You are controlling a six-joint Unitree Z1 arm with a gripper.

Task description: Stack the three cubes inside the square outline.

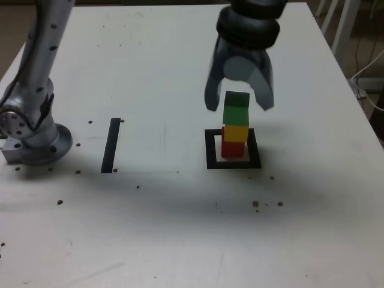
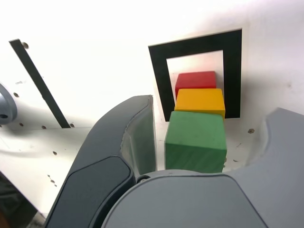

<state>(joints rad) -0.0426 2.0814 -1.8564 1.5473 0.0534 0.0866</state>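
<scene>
Three cubes form one tower inside the square outline [image 1: 233, 162]: the red cube [image 1: 233, 149] on the cream centre, the yellow cube [image 1: 236, 132] on it, the green cube [image 1: 236, 108] on top. My gripper [image 1: 239, 103] hangs open around the green cube, one finger on each side with gaps showing. In the wrist view the green cube [image 2: 195, 140], yellow cube [image 2: 199, 100] and red cube [image 2: 195, 80] line up between the fingers, over the square outline [image 2: 159, 76].
A straight black tape strip [image 1: 111, 144] lies on the white table [image 1: 180, 228] toward the exterior view's left. The arm's metal base [image 1: 33, 141] stands at the left edge. Small dark specks dot the tabletop.
</scene>
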